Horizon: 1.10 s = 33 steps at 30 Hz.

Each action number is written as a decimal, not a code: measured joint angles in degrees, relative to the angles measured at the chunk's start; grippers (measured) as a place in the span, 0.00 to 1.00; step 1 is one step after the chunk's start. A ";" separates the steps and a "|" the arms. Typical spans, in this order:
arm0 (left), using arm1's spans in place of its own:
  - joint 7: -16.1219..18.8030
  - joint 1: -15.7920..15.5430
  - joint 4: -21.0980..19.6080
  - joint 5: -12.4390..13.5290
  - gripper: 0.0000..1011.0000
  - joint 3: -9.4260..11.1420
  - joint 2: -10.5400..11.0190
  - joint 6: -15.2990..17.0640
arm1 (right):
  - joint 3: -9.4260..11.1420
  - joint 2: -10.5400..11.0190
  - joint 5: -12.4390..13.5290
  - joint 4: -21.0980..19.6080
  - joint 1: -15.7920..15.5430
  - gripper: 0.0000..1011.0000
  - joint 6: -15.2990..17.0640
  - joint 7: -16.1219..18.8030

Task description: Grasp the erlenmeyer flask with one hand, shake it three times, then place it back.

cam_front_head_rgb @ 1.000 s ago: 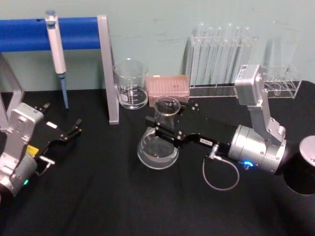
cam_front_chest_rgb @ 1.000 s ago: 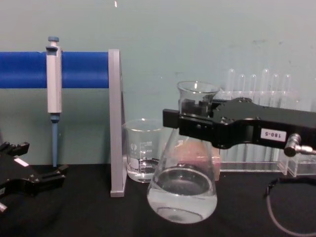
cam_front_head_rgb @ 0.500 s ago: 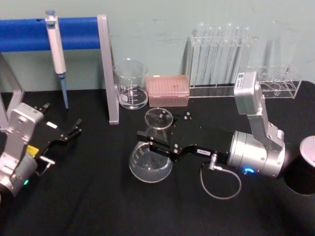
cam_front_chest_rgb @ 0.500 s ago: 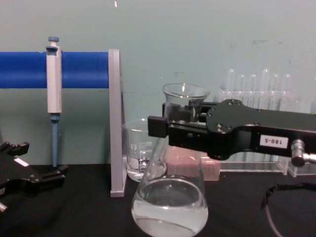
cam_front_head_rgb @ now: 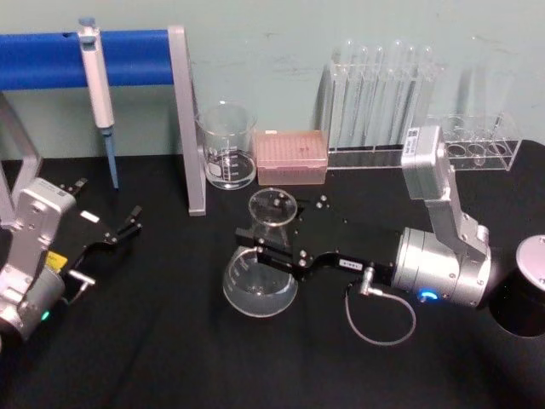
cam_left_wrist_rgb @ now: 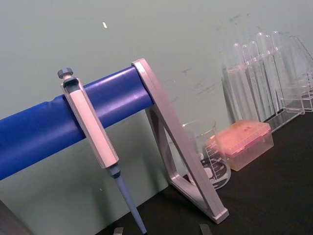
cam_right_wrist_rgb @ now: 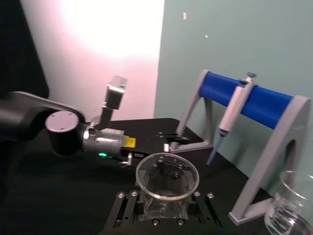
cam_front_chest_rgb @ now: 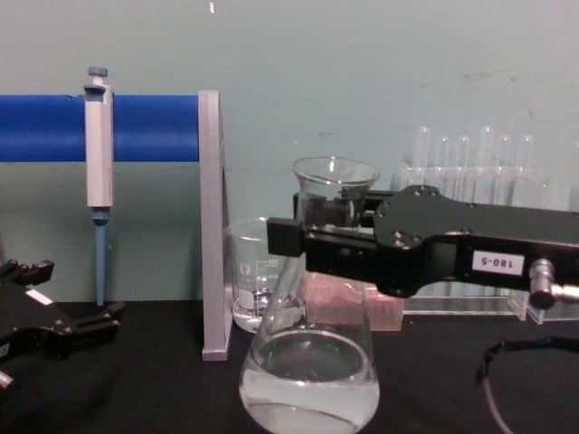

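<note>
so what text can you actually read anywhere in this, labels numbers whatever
"180-5": white label on the right gripper, which grips the erlenmeyer flask.
Beaker: printed graduations, too small to read.
Yellow sticker on the left arm: too blurred to read.
White tag on the parked left gripper: nothing legible.

erlenmeyer flask [cam_front_head_rgb: 260, 288]: sits nearer the robot and further to its left than a second ago; in the chest view its base now dips past the lower edge.
right gripper [cam_front_head_rgb: 267, 252]: drawn back and leftward with it, barely shifting over the last half second.
</note>
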 joint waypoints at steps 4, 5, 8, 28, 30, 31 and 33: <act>0.00 0.00 0.00 0.00 0.99 0.00 0.00 0.00 | 0.00 -0.14 0.04 0.21 0.06 0.44 0.30 -2.12; 0.00 0.00 0.00 0.00 0.99 0.00 0.00 0.00 | 0.08 -0.29 0.04 0.35 0.06 0.44 0.49 -3.05; 0.00 0.00 0.00 0.00 0.99 0.00 0.00 0.00 | 0.54 -0.70 0.04 0.55 -0.03 0.44 0.99 -5.05; 0.00 0.00 0.00 0.00 0.99 0.00 0.00 0.00 | 5.76 -5.46 -3.95 2.28 -2.06 0.44 3.29 -18.68; 0.00 0.00 0.00 0.00 0.99 0.00 0.00 0.00 | 6.55 -6.20 -4.48 2.46 -2.35 0.44 3.57 -20.38; 0.00 0.00 0.00 0.00 0.99 0.00 0.00 0.00 | 6.86 -6.47 -4.66 2.53 -2.46 0.44 3.68 -21.02; 0.00 0.00 0.00 0.00 0.99 0.00 0.00 0.00 | 7.42 -6.99 -5.10 2.65 -2.65 0.44 3.91 -22.28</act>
